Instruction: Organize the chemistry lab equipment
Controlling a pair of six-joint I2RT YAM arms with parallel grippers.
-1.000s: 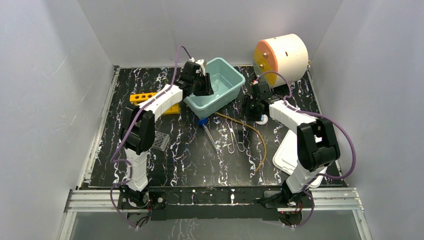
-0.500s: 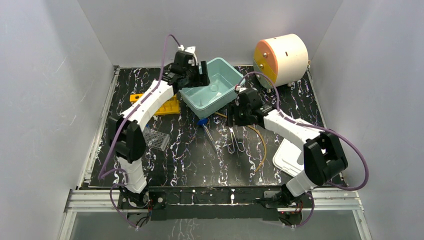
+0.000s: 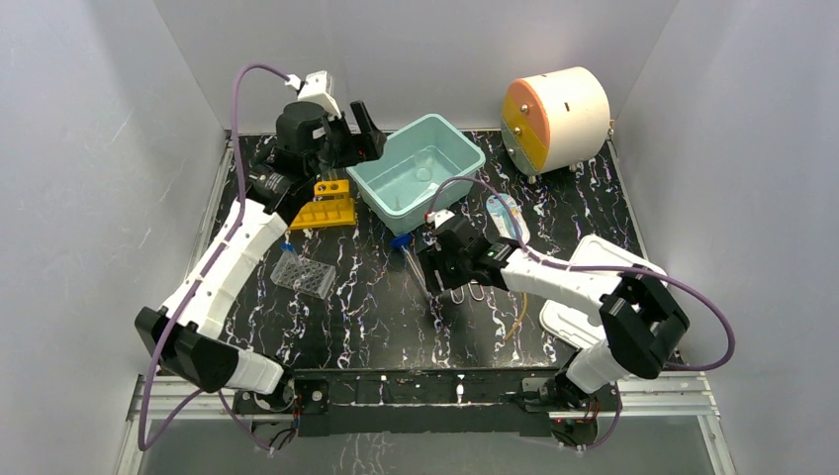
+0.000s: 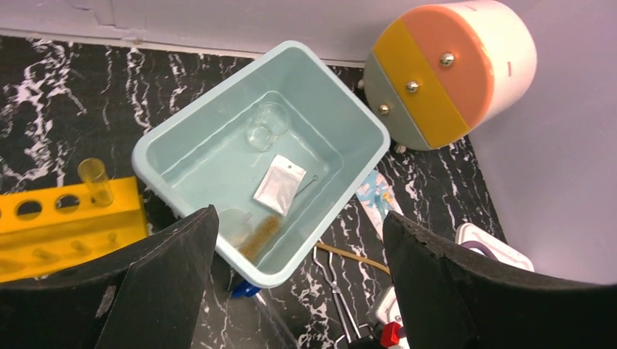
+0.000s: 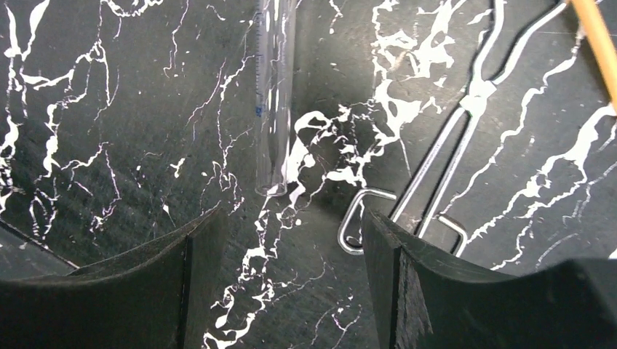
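The lab equipment is split up. A glass dish and a white packet lie in the teal bin, with the yellow rack just beside it. A clear tube, a wire clip and an amber hose lie loose on the table.

The left gripper hangs above the bin, fingers apart and empty. The right gripper hovers low over the tube's end, fingers apart.

The tube looks round and slick, so an off-centre close could roll it aside or snag the clip just beside it.

A second ago the left gripper was down at the bin, and the right one sat to the bin's right.
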